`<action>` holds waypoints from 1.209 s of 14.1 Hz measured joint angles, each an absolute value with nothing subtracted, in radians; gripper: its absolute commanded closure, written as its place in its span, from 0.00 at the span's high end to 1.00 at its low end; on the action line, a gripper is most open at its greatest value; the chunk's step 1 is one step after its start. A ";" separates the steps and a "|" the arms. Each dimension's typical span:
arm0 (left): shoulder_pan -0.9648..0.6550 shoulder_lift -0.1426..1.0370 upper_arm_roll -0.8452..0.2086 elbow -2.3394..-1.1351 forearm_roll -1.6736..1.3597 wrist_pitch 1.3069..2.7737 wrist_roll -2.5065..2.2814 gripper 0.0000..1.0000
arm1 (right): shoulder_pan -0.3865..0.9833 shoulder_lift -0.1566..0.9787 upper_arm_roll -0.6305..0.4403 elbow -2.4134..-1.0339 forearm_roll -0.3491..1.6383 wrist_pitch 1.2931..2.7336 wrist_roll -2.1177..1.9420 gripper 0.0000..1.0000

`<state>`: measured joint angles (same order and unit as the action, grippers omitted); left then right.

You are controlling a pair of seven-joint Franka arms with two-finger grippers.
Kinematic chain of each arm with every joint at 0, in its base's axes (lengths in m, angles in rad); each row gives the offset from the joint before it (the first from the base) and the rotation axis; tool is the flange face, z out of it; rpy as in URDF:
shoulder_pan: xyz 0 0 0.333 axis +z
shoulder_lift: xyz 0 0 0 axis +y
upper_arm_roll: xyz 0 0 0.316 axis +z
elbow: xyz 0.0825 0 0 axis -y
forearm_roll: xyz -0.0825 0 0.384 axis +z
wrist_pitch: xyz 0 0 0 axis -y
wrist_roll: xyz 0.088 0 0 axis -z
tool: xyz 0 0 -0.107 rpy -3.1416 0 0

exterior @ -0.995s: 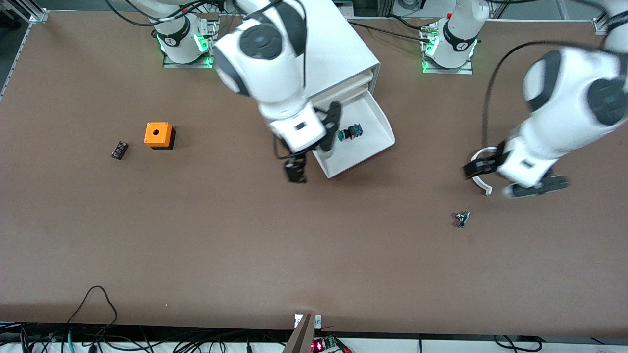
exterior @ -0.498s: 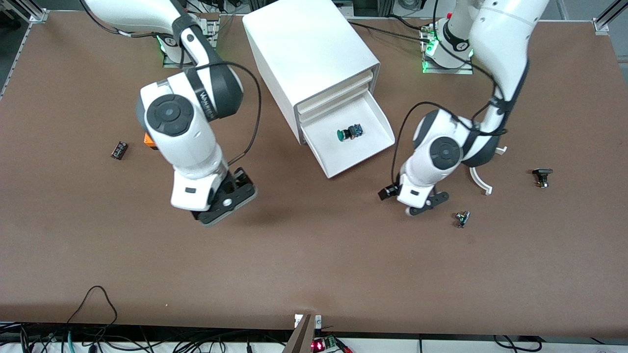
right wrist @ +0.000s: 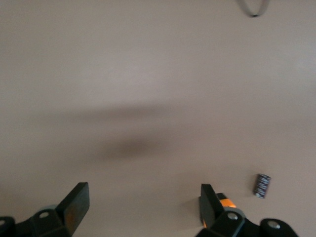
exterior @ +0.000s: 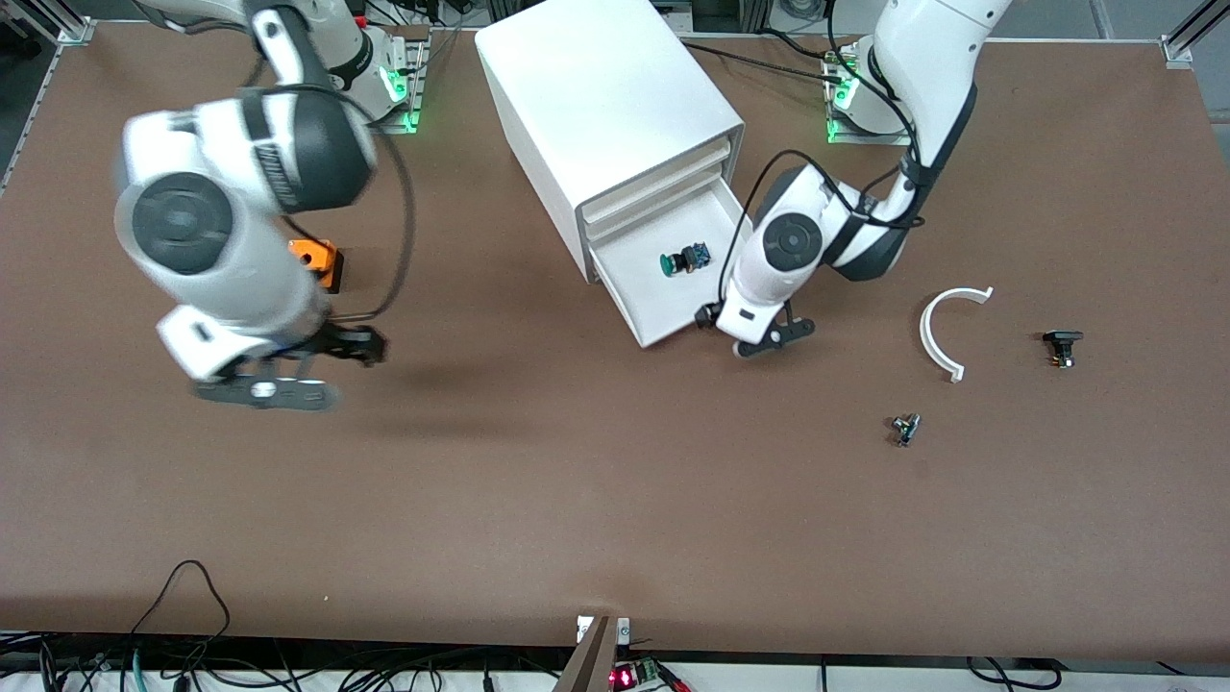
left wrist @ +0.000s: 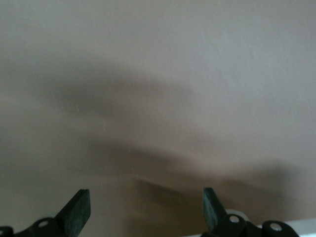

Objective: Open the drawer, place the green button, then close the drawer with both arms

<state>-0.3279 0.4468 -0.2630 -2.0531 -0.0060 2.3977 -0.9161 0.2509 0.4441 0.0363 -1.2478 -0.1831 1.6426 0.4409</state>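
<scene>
Inside pulled-out drawer (exterior: 735,223): button (exterior: 684,260); left pincer (exterior: 761,338), right pincer (exterior: 288,380) agape, empty.

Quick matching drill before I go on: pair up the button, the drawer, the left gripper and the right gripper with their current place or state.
1 button
2 drawer
3 left gripper
4 right gripper

A open, at the drawer's front corner
B pulled out of the cabinet
C open, over bare table near the orange cube
D lying in the drawer

Pairs: 1-D, 2-B, 3-A, 4-C
</scene>
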 measured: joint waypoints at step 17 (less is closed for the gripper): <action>-0.213 0.269 -0.434 -2.133 -0.005 2.381 -0.917 1.00 | 0.061 0.037 -0.112 -1.682 -0.052 1.791 0.059 1.00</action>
